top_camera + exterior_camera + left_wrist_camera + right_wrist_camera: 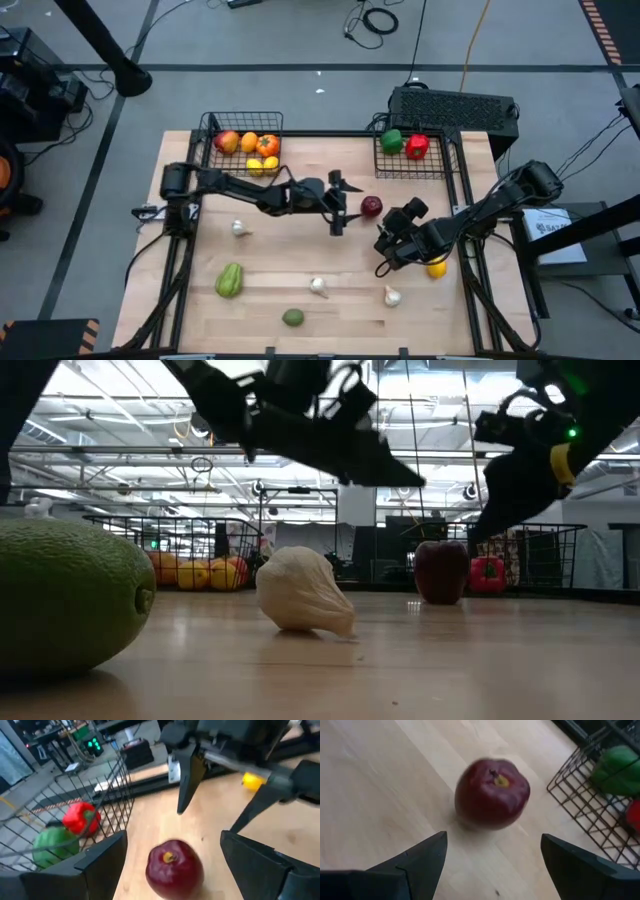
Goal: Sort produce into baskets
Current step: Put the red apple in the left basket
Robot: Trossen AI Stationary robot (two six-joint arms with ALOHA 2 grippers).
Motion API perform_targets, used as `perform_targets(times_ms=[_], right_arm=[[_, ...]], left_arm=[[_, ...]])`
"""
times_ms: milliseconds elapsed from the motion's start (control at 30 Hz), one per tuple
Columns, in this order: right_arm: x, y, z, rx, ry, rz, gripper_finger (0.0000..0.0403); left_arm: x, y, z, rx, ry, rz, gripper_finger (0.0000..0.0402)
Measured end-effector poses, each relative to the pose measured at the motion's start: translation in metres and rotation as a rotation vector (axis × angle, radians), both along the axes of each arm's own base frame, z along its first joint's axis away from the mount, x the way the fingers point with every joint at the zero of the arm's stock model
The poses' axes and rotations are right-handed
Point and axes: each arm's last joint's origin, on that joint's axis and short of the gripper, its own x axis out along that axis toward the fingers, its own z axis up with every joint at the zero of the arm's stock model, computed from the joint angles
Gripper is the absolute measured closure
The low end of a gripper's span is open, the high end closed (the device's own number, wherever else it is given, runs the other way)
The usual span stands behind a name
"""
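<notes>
Two dark, matte black jointed arms, rounded cylindrical joint housings, thin black cables along the links, left black two-finger gripper (338, 205) and right black two-finger gripper (384, 241) with tapering wedge-shaped fingers (415, 862)

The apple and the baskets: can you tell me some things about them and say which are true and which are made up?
1. The apple lies on the table, between both grippers. True.
2. The left gripper is shut on the apple. False: it is open, with the apple loose in front of it.
3. The right basket holds a green and a red pepper. True.
4. The left basket is empty. False: it holds orange, yellow and red fruit.
5. The right gripper is open. True.
</notes>
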Motion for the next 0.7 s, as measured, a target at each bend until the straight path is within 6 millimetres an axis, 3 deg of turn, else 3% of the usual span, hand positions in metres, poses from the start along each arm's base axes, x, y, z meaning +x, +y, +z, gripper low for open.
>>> perform_targets(times_ms=[300, 467, 700], right_arm=[[-0.003, -0.002, -0.005, 0.002, 0.006, -0.008, 0.009], [-0.004, -0.004, -0.009, 0.002, 0.009, -0.014, 0.009], [-0.007, -0.008, -0.014, 0.006, 0.01, -0.038, 0.009]], left_arm=[[0.017, 0.005, -0.015, 0.002, 0.024, 0.024, 0.0078], [0.024, 0.012, -0.029, -0.05, 0.045, 0.058, 0.0104], [0.032, 0.013, -0.032, -0.074, 0.038, 0.095, 0.014]])
